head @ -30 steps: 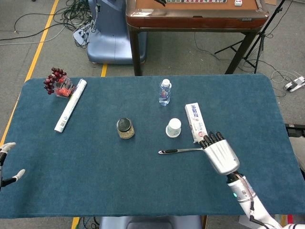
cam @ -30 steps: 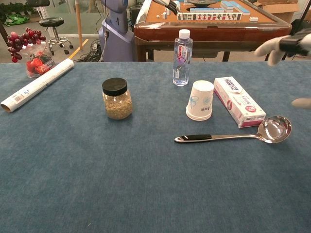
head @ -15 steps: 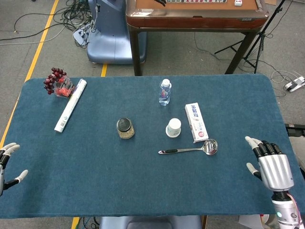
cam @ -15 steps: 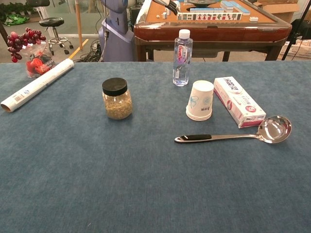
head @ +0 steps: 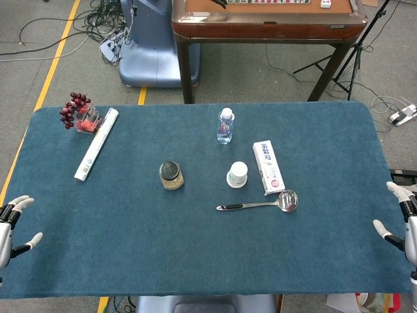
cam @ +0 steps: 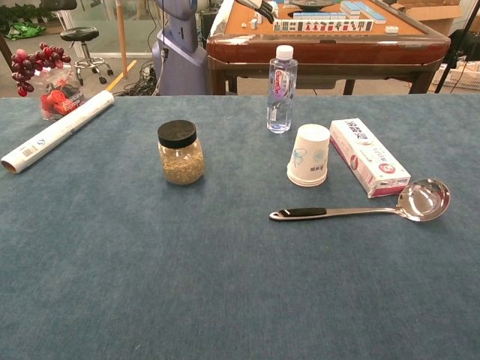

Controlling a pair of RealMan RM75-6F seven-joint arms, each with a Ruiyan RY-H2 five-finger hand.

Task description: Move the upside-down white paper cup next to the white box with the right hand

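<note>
Fingers spread on right hand (head: pixel 402 222) at table edge, nothing held; left hand (head: pixel 12 222) likewise. Paper cup (cam: pixel 309 154) upside-down just beside white box (cam: pixel 369 156); light, crushable, best gripped gently round sides

White paper cup (cam: pixel 309 155) stands upside down just beside the white box (cam: pixel 369 156), seemingly not touching.

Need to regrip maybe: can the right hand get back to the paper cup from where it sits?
Probably yes. The right hand is open at the table edge; only the box and ladle flank the cup.
</note>
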